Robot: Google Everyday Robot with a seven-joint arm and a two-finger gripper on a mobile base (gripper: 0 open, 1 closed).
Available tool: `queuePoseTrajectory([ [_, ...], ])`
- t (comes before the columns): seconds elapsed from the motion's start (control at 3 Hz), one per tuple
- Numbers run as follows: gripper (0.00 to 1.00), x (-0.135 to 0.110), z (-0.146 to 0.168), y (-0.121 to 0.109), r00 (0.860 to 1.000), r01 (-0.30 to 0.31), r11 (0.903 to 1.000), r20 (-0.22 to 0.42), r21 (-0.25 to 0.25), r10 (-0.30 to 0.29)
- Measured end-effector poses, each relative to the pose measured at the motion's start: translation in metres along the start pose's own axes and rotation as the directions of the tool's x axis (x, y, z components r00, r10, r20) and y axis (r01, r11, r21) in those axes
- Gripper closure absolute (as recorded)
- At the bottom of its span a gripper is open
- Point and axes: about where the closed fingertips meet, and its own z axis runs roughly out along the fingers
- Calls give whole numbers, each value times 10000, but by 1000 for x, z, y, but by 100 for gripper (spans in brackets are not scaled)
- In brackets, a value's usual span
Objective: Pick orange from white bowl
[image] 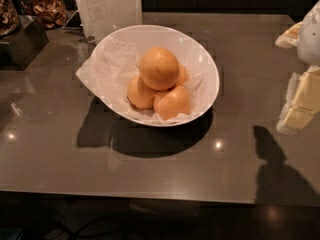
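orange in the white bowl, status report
Claw at right edge, apart from the white bowl. Orange tops three smaller oranges in it. Nothing above the orange.

Tool (301,103) at right; orange (159,68) exposed atop pile (172,102) in white bowl (202,56).

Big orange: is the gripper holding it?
No, the orange sits atop the smaller oranges in the white bowl, while the gripper is off at the picture's right edge, apart from it.
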Motion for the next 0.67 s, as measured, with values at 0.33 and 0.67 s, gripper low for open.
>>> queuePoseTrajectory([
  [0.33,0,0,0,0,10000,1,10000,1,0,-1],
  [0.67,0,-12,3,-3,9991,214,9997,380,-98,-210],
])
